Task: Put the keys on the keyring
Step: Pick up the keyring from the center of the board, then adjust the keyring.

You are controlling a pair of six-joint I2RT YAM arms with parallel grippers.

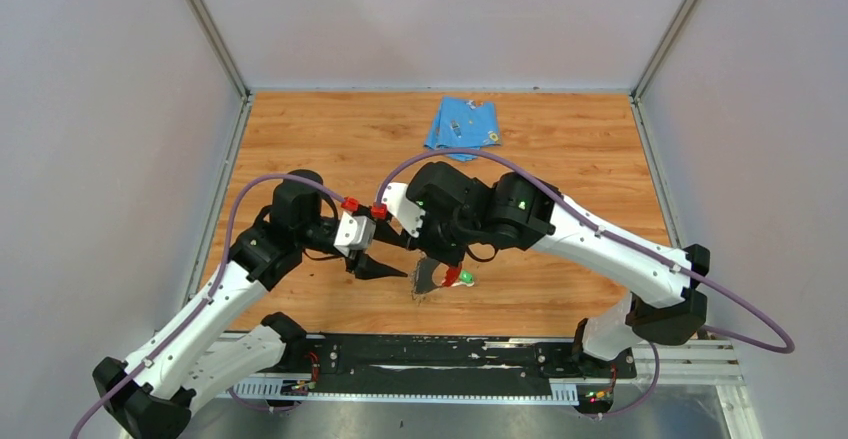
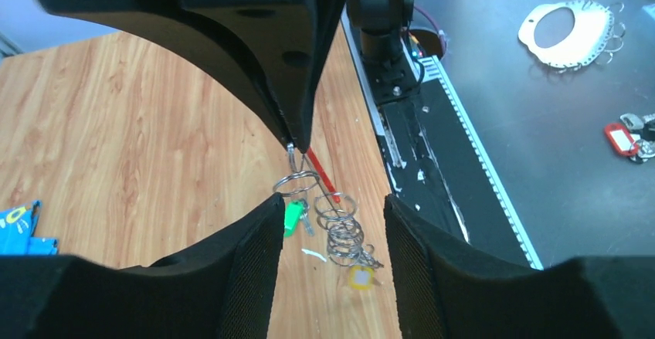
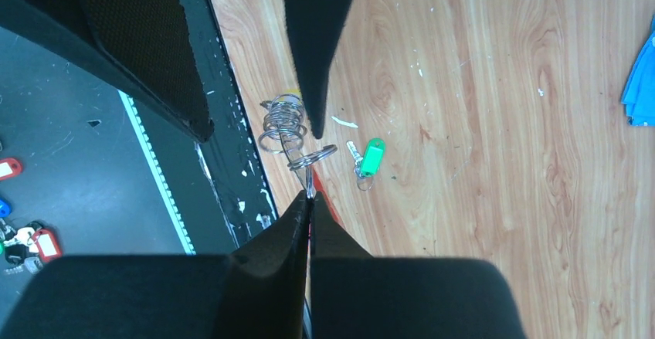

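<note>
Wood-grain bench [image 1: 330, 139] under grey walls, with the work close to its near edge. My right pincer [image 3: 310, 196] is pinched tight on the keyring [image 3: 287, 127], a dangling flat grey plate with wire loops along its edge and a red strip beside the grip. My left pincer [image 2: 334, 204] stands half apart around those loops, holding nothing. The green key [image 3: 371, 157] lies on the wood just beside the hanging loops, and the yellow key [image 2: 360, 277] sits at the plate's low end (whether it is hooked on, I cannot tell).

My grip is on the flat plate, so a nudge from the left fingers could twist the keyring out or set it swinging. Closing the left pincer here risks catching a loop, not a key, and either key could get knocked over the near edge.

No writing is readable: I can make out none on the key tags, and the print on the blue cloth [image 1: 462, 124] is too small.
</note>
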